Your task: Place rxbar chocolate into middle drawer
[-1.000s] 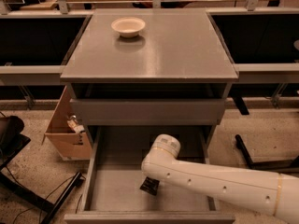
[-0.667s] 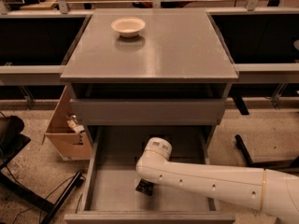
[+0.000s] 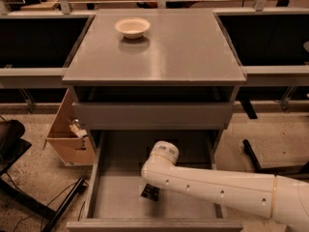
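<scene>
Grey metal makes up the cabinet, and its counter (image 3: 164, 52) carries a white round bowl (image 3: 132, 27) near the rear left corner. Below the counter I note an upper drawer (image 3: 152, 115) showing only its plain front panel.

The middle drawer (image 3: 120, 197) stands pulled well out towards the camera, with its flat grey floor and low side walls in view.

The white arm (image 3: 217, 190) enters from the lower right and reaches across the open drawer, its rounded wrist joint over the middle of the tray. The jaws are down inside the middle drawer, beneath that wrist joint and hidden by it. I cannot tell whether they are spread or pressed together.

The rxbar chocolate (image 3: 150, 192) shows as a small black shape with a pale patch, just under the wrist end of the arm, over the drawer floor and slightly left of centre. I cannot tell whether it rests on the floor or is held above it.

A cardboard box (image 3: 65, 139) sits on the speckled ground just beside the cabinet's left side.
</scene>
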`<act>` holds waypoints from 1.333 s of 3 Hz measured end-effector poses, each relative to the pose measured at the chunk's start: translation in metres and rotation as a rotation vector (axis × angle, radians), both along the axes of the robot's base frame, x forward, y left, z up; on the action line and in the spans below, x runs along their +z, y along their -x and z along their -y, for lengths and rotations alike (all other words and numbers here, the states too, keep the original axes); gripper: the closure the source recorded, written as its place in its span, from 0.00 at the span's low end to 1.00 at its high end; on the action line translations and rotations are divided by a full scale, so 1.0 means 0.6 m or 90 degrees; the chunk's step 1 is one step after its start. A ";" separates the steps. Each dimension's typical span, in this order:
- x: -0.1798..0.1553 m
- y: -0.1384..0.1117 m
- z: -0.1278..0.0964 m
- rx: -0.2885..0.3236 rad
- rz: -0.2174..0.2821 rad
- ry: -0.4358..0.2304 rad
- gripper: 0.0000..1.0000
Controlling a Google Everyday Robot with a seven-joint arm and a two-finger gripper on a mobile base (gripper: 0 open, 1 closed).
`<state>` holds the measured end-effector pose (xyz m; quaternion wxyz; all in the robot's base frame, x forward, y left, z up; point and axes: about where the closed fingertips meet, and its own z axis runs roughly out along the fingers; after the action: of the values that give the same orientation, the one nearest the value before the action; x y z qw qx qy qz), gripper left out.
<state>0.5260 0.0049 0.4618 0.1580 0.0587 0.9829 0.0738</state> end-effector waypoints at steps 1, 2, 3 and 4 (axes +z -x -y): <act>0.000 0.000 0.000 0.000 0.000 0.000 0.34; 0.000 0.000 0.000 0.000 0.000 0.000 0.04; 0.000 0.000 0.000 0.000 0.000 0.000 0.00; 0.007 -0.007 0.001 0.019 0.002 0.004 0.00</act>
<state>0.5300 0.0041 0.4659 0.1583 0.0435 0.9837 0.0735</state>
